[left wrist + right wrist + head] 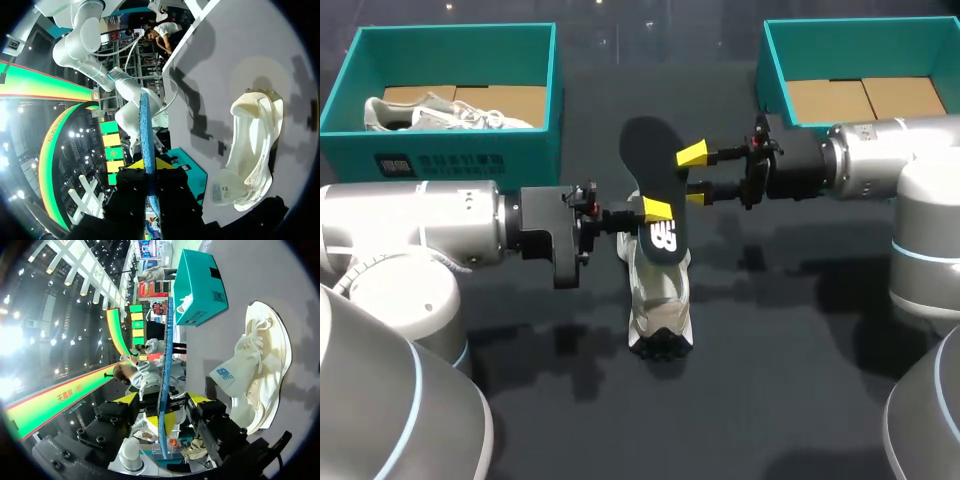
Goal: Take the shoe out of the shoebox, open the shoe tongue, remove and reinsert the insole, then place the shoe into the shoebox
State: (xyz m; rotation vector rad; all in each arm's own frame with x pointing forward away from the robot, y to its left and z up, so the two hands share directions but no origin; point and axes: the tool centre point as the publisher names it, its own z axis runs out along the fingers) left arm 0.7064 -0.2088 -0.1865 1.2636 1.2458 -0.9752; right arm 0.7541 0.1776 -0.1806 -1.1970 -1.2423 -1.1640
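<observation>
Left gripper clenched on the black insole, yellow tips flat against both faces at its lower end; insole thin, oval, blue along the edge in the wrist views; right gripper released, fingers straddling the insole with a gap on each side; cream mesh shoe directly below, on the dark matte table; teal cardboard shoebox well apart.
</observation>
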